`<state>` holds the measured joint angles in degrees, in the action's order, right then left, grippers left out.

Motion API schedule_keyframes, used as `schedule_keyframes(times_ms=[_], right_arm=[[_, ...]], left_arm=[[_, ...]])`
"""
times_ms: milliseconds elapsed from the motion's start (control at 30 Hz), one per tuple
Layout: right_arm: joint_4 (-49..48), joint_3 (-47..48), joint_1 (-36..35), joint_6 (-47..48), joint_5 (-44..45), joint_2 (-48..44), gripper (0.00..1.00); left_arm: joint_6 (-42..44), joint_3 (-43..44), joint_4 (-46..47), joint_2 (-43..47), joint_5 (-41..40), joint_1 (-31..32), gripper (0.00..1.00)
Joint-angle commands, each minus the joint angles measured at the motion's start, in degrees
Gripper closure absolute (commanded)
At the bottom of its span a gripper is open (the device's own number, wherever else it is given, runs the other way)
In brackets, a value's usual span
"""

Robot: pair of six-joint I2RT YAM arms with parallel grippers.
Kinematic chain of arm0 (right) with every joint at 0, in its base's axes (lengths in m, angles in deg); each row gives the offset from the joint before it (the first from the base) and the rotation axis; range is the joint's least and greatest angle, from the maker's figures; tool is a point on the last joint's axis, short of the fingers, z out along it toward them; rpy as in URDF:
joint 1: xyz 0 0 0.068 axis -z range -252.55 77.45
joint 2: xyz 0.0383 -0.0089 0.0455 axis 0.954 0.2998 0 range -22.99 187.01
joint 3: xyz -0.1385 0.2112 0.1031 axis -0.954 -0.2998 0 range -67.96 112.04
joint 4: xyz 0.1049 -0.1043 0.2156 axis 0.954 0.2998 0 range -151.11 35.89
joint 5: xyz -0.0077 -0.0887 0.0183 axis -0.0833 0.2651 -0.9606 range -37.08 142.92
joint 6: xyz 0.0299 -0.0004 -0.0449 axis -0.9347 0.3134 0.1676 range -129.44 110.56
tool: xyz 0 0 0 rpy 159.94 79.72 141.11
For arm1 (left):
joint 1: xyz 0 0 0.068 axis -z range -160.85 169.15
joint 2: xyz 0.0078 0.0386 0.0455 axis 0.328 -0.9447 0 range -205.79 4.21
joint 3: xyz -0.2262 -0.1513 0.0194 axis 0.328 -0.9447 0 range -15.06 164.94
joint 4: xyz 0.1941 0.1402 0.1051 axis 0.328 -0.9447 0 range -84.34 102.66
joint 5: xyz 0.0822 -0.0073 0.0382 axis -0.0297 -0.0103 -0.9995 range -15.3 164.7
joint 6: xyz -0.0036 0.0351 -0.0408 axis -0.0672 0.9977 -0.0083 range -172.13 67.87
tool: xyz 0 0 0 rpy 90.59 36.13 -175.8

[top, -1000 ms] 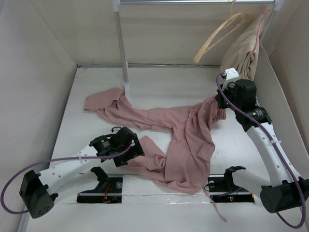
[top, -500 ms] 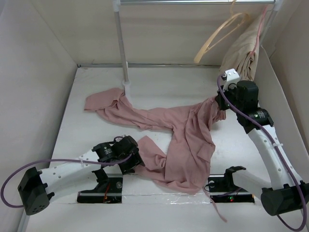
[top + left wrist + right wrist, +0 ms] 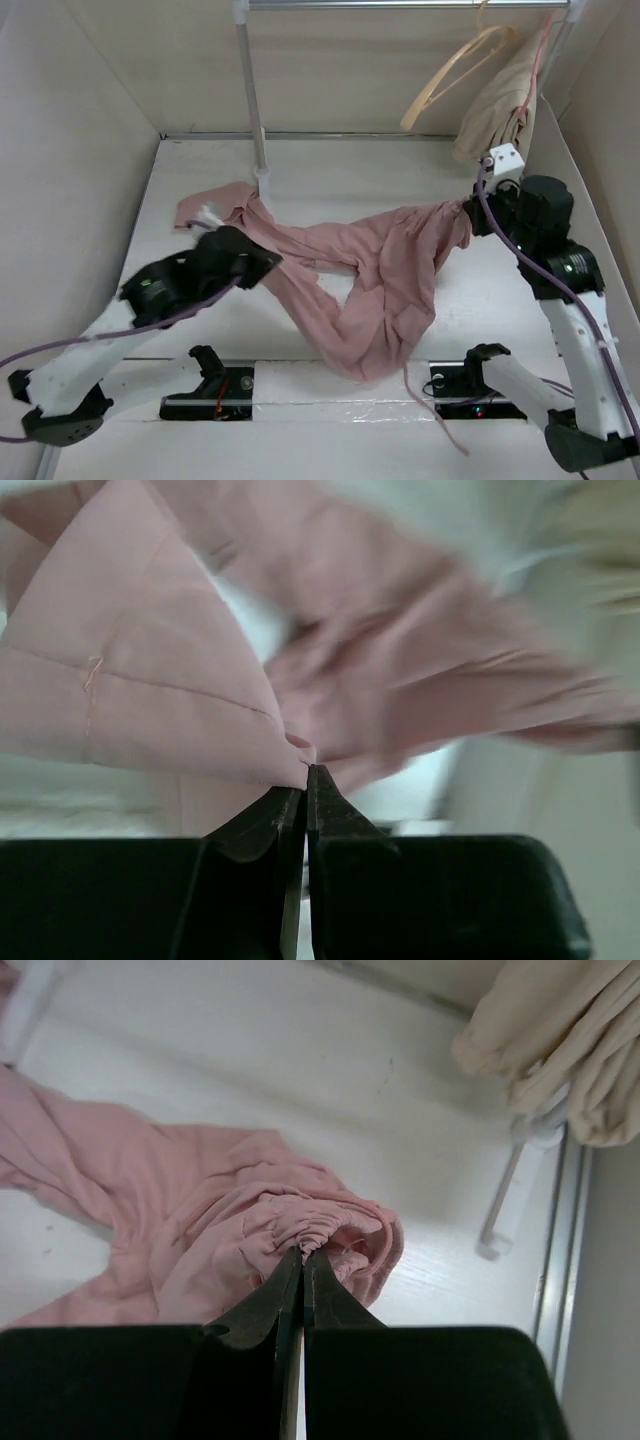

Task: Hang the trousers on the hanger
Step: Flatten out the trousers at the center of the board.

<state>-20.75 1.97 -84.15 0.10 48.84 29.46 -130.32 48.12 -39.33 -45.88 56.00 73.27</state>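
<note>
Left end effector (image 3: 258,262) clamped shut on fold of trousers (image 3: 372,268), my arm stretched from 7 o'clock toward centre. Right end effector (image 3: 470,215) pinching gathered waist at 3 o'clock, forearm steep. Trousers sprawl across mid worktop (image 3: 350,175). Hanger (image 3: 455,68) hangs at 1 o'clock.

A white table (image 3: 350,185) is enclosed on three sides by pale walls (image 3: 80,140). A metal rail (image 3: 400,4) is carried across the back on an upright pole (image 3: 250,90), which is planted on the table. A beige garment (image 3: 497,105) is hung at the rail's right end on a pinkish hanger (image 3: 541,45), with its folds bunched in the far right corner.
</note>
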Motion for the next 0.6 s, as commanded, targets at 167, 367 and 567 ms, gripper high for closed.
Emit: schedule_keyframes(times_ms=[167, 367, 567], right_arm=[[12.81, 16.01, -3.43, -0.05, 6.71, -11.13, 1.0], [17.66, 25.61, -6.5, 0.56, 21.09, -13.86, 1.0], [0.92, 9.82, -8.88, 1.27, 27.01, -10.27, 1.0]], left_arm=[[6.63, 23.28, -13.14, 9.75, -17.86, -9.45, 1.0], [20.0, 44.83, -13.14, 4.65, -34.08, -12.38, 1.0], [34.71, 37.15, 4.76, -1.5, -46.24, -12.38, 1.0]])
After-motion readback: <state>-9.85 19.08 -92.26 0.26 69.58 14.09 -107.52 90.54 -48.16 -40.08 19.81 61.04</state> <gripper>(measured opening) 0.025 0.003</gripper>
